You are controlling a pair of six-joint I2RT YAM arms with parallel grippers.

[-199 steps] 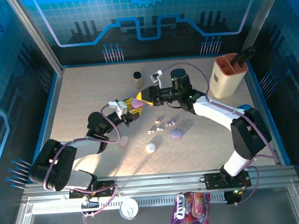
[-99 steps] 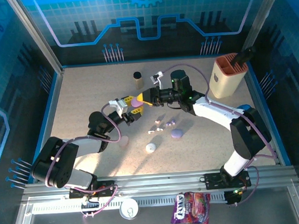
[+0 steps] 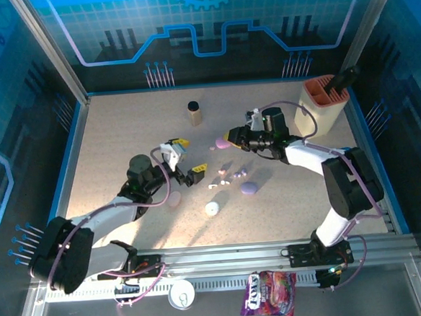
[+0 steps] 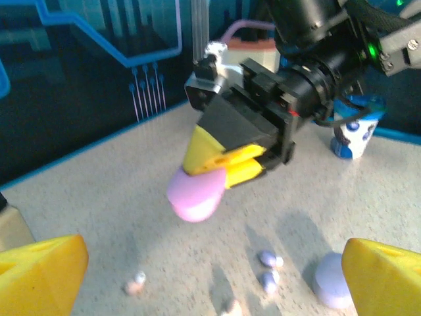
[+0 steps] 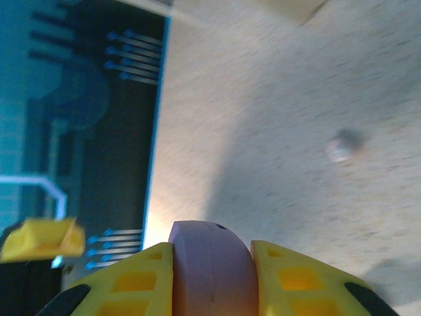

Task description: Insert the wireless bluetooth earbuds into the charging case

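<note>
Your right gripper (image 3: 228,139) clamped on the pale pink pebble-shaped plastic charging case (image 5: 210,253) above the table's (image 3: 122,128) middle, left gripper (image 3: 191,156) wide open and empty nearby, tiny loose white and purple earbuds (image 3: 223,175) lying nearward of it: hold the case steady, pinch one bud squarely

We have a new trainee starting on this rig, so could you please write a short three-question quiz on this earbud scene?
1. True or false: the right gripper is clamped on a pink case.
2. Pick one: the left gripper is A) open and empty, B) shut on a bud, C) shut on a white puck.
3. Fill in: the loose earbuds lie on the ___.

Key: 1 true; 2 A; 3 table.
</note>
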